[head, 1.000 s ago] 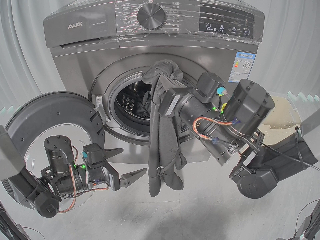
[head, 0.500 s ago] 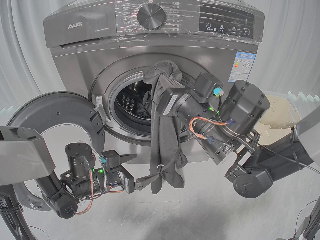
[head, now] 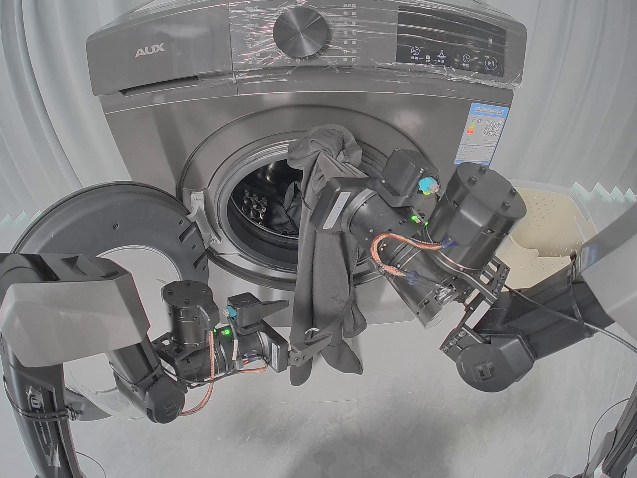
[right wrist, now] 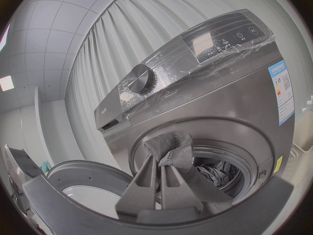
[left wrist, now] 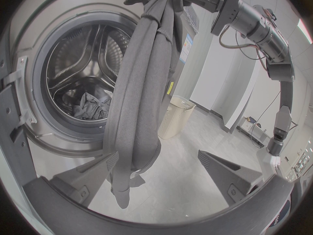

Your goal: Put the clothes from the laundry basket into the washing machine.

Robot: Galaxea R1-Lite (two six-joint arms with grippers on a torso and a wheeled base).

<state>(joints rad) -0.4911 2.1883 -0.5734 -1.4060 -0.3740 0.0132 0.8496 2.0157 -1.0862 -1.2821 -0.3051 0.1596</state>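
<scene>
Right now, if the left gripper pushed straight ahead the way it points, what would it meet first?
The dark garment hanging from the right gripper. Its lower end already lies between the open fingers of the left gripper, so contact looks near-immediate, though depth is hard to judge.

Garment (head: pixel 323 267) hanging across drum opening (head: pixel 262 210), door (head: pixel 99 227) aside

A dark garment (head: pixel 325 267) hung from the right gripper (head: pixel 326 162) in front of the washer's (head: pixel 199 134) round opening. The left gripper (head: pixel 300 326), fingers spread, sat low against the garment's bottom end. The door (head: pixel 99 227) stood open at left, and a cream basket (head: pixel 557 234) sat at right.
</scene>
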